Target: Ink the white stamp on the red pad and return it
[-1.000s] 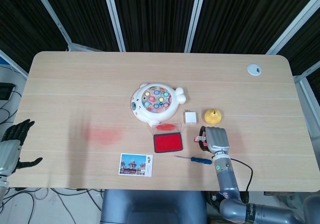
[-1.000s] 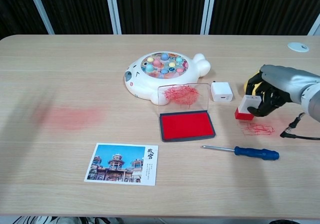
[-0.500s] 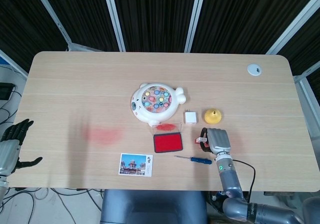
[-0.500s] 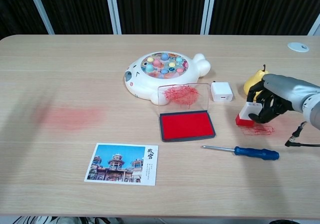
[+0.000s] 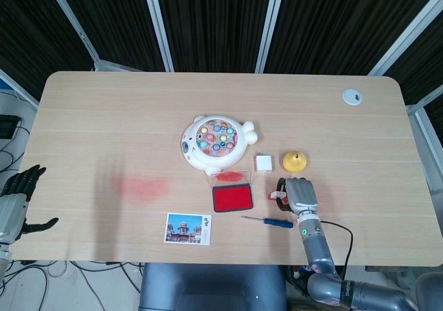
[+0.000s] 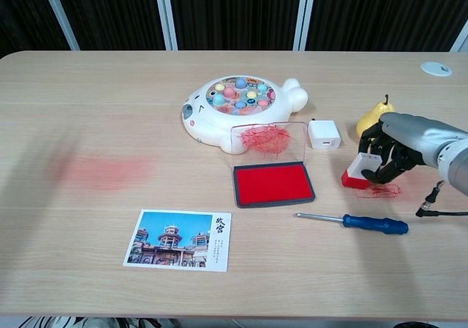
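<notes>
1. My right hand [image 6: 398,149] grasps the white stamp [image 6: 361,170], its dark fingers [image 6: 382,169] curled round the block; the stamp's red base sits low at the table [image 6: 219,291], beside a patch of red scribble [image 6: 380,190], toward the table's right edge and nearer its front edge than its back

2. In the head view my right hand [image 5: 300,195] covers most of the stamp [image 5: 277,195], so only a small white and red bit shows at its left side

3. The red pad [image 6: 272,182] lies open in the middle of the table toward the front edge, to the left of the stamp and apart from it; its clear lid [image 6: 267,139] stands upright at the pad's back edge, smeared with red ink

4. My left hand [image 5: 19,200] hangs off the table's left edge, fingers spread and grasping nothing

5. A blue-handled screwdriver [image 6: 358,222] lies flat near the front edge, in front of the pad and the stamp

6. A white charger [image 6: 324,134] sits behind the pad's right corner, with a yellow pear [image 6: 371,116] further right, just behind my right hand

7. A white fish toy [image 6: 235,109] rests behind the lid, a postcard [image 6: 179,239] lies near the front edge, and a red smudge [image 6: 102,172] marks the table toward the left edge
</notes>
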Robot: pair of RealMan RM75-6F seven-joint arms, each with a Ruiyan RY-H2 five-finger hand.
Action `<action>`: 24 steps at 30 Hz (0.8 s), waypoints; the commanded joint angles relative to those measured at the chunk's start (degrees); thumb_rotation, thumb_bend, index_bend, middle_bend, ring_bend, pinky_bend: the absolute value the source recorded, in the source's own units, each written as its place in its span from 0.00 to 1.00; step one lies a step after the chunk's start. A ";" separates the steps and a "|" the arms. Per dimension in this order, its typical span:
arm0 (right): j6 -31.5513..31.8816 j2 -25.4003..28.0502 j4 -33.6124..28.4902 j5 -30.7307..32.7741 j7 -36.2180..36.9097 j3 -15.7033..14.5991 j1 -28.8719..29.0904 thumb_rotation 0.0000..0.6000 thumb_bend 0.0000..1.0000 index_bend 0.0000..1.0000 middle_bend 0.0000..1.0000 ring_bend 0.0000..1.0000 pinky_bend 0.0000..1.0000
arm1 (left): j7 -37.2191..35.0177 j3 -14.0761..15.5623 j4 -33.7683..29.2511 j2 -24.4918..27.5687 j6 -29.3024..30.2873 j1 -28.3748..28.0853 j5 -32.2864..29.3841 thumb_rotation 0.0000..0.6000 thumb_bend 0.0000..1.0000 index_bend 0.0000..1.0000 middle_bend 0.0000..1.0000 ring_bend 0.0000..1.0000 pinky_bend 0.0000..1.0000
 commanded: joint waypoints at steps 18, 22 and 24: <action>-0.09 0.05 -0.05 1.86 -1.95 -0.35 0.33 1.00 0.53 0.66 0.49 0.40 0.31 | 0.14 -0.09 -0.03 0.09 0.02 0.05 -0.10 1.00 0.00 0.00 0.00 0.00 0.00; -0.02 0.07 -0.15 2.06 -2.29 -0.38 0.43 1.00 0.49 0.65 0.48 0.40 0.31 | 0.17 -0.09 -0.06 0.13 -0.03 0.05 -0.16 1.00 0.00 0.00 0.00 0.00 0.00; 0.00 0.11 -0.22 2.23 -2.47 -0.42 0.45 1.00 0.49 0.64 0.48 0.40 0.31 | 0.24 -0.07 -0.10 0.17 -0.08 0.06 -0.21 1.00 0.00 0.00 0.00 0.00 0.00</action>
